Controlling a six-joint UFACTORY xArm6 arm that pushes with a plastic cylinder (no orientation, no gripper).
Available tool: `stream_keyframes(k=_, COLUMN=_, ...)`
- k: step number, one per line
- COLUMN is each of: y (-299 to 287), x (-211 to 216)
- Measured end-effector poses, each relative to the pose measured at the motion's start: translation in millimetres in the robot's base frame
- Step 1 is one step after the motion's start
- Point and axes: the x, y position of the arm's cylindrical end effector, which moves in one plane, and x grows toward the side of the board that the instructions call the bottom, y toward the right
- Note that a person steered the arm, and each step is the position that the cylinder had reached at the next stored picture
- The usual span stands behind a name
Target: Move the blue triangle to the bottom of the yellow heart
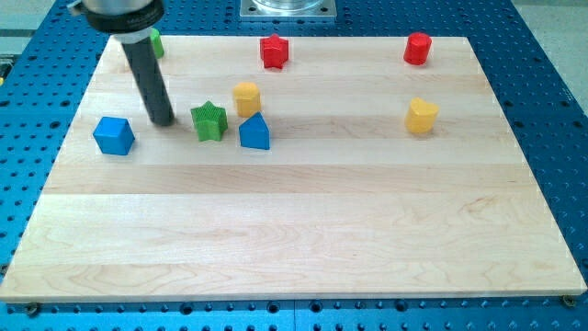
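wooden board: my tip beside green star.

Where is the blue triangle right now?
The blue triangle sits left of centre, just below the yellow hexagon and right of the green star.

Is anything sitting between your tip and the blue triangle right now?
Yes. The green star stands between my tip and the blue triangle. From the triangle toward the yellow heart at the view's right, nothing visible blocks the way.
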Motion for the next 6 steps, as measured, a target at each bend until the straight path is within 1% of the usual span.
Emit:
stream_keyframes(k=1, y=45, x=-5)
stream_keyframes(k=2, y=49, x=25)
stream_keyframes(k=3, y=105, x=60)
stream_keyframes(k=4, y=163, x=86)
stream_keyframes(k=5, y=236, x=103)
stream_keyframes(k=6, y=179, x=98)
